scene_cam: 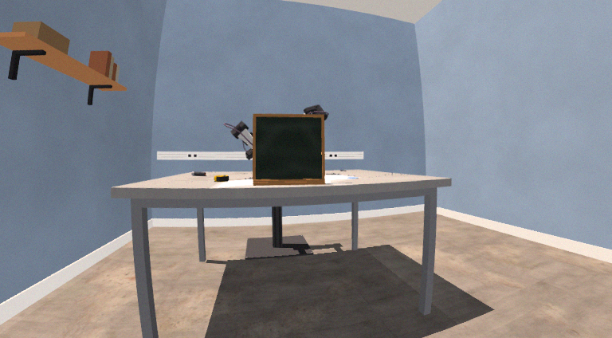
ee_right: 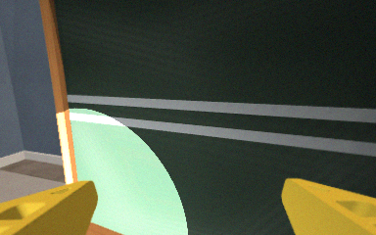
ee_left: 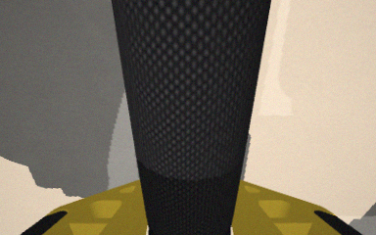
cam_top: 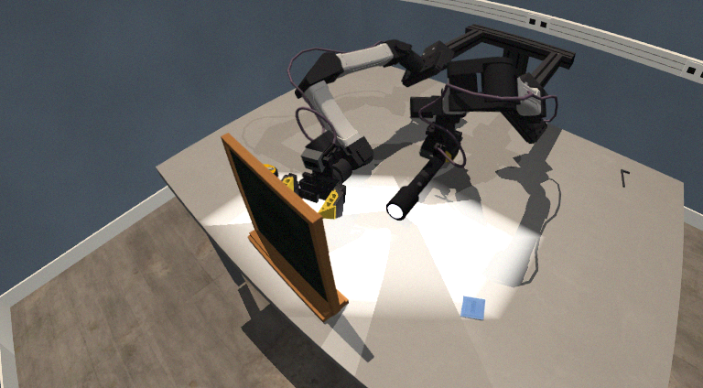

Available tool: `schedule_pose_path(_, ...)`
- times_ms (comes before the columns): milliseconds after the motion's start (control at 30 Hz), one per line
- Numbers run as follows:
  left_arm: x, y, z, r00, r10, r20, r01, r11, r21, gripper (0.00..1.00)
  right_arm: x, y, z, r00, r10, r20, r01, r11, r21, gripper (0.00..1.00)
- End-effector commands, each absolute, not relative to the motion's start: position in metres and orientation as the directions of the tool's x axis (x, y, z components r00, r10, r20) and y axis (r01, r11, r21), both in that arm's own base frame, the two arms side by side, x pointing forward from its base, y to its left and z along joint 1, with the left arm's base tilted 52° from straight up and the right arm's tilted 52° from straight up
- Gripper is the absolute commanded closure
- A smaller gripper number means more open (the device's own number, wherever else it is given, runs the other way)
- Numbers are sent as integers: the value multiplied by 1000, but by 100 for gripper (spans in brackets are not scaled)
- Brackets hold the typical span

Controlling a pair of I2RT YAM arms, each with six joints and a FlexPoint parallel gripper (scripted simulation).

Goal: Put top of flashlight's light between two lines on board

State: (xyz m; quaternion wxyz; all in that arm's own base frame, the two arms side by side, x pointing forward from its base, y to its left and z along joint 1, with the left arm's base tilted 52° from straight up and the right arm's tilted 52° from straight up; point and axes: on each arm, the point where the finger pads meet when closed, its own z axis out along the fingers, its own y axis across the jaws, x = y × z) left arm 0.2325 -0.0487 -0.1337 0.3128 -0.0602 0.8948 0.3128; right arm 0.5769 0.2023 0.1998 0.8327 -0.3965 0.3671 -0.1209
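The left gripper (cam_top: 446,156) (ee_left: 190,212) is shut on the black flashlight (cam_top: 420,184) (ee_left: 191,88), holding it as it lies on the table, its lit head pointing toward the board. The board (cam_top: 322,253) (scene_cam: 288,115) (ee_right: 55,69) stands upright on its wooden foot. In the right wrist view the upper line (ee_right: 220,107) and lower line (ee_right: 220,133) cross it. The round light patch (ee_right: 117,181) covers its lower left there; the patch's top lies in the gap, near the frame, and crosses the lower line. The right gripper (cam_top: 310,198) (ee_right: 191,188) is open and empty, facing the board closely.
A yellow tape measure (cam_top: 270,169) (scene_cam: 221,178) lies beyond the board. A blue pad (cam_top: 472,307) and a small hex key (cam_top: 623,177) lie on the other side of the table. A dark object (scene_cam: 198,173) lies near the table's left side in the exterior view.
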Motion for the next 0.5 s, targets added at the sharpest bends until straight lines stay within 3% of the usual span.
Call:
schedule_pose_path(0, 231, -46, -135, -810, 112, -576, -281, 787, 549, 70, 578, 199, 194, 702, -505, -503, -72, 653, -754, 0)
schedule_pose_path(300, 231, -46, -135, -810, 112, -576, -281, 787, 549, 70, 578, 199, 194, 702, -504, -503, -72, 653, -754, 0)
schedule_pose_path(333, 231, -46, -135, -810, 112, -576, -281, 787, 549, 0, 574, 204, 208, 718, -490, -494, -66, 658, -750, 0)
schedule_pose_path(467, 231, -45, -135, -810, 109, -577, -285, 786, 549, 0, 577, 198, 205, 710, -503, -493, -59, 656, -753, 0)
